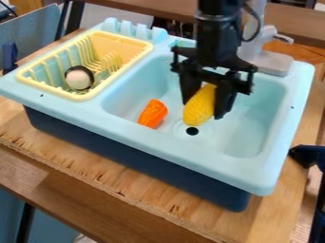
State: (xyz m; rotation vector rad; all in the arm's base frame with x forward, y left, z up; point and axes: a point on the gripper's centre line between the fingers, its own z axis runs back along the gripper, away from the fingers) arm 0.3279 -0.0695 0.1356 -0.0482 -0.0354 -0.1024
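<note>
Sink (254, 135) with 1 orange toy (152, 114), claw (202, 109) around corn (199, 106)

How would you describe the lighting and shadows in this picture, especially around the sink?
In the camera view, soft light leaves the pale blue sink bright, with gentle shading inside its basin; the black gripper shows little surface detail; the yellow corn stands out brightly between its fingers; the drain hole reads as solid black.

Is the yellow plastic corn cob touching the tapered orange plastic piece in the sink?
Apart. The camera view shows bare floor of the pale blue plastic sink between the yellow corn cob and the orange piece.
</note>
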